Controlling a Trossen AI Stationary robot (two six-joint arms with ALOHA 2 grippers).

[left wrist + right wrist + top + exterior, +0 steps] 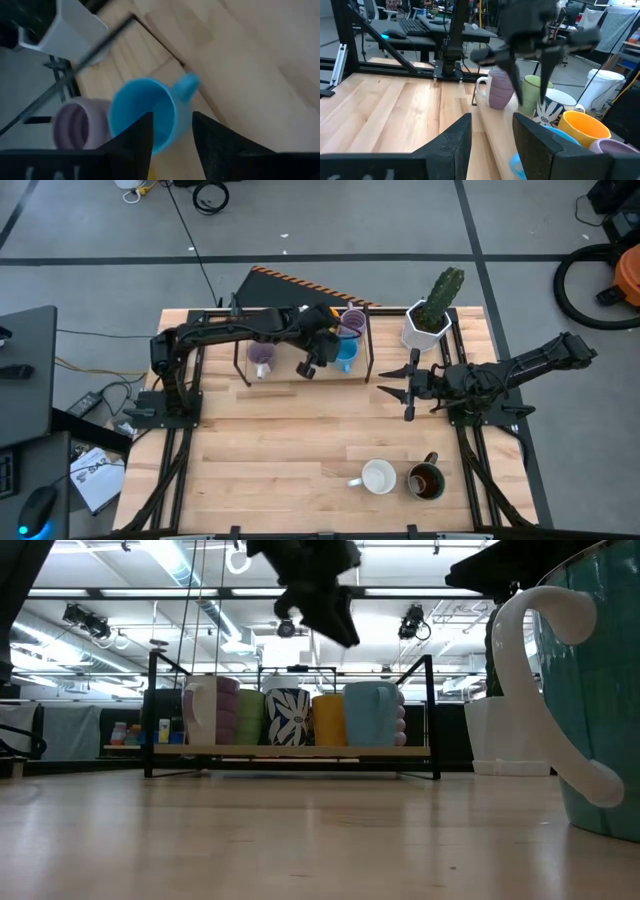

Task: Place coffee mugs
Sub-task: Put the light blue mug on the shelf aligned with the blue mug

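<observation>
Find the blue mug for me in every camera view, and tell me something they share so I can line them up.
High view: blue mug on the rack shelf, right end, below a lavender mug.
Low view: rightmost on the shelf, beside the orange mug.
Left wrist view: centre, rim facing the camera, lavender mug alongside.
Right wrist view: mostly hidden behind the right-hand finger.
Shared landmark: the neighbouring lavender mug.
</observation>
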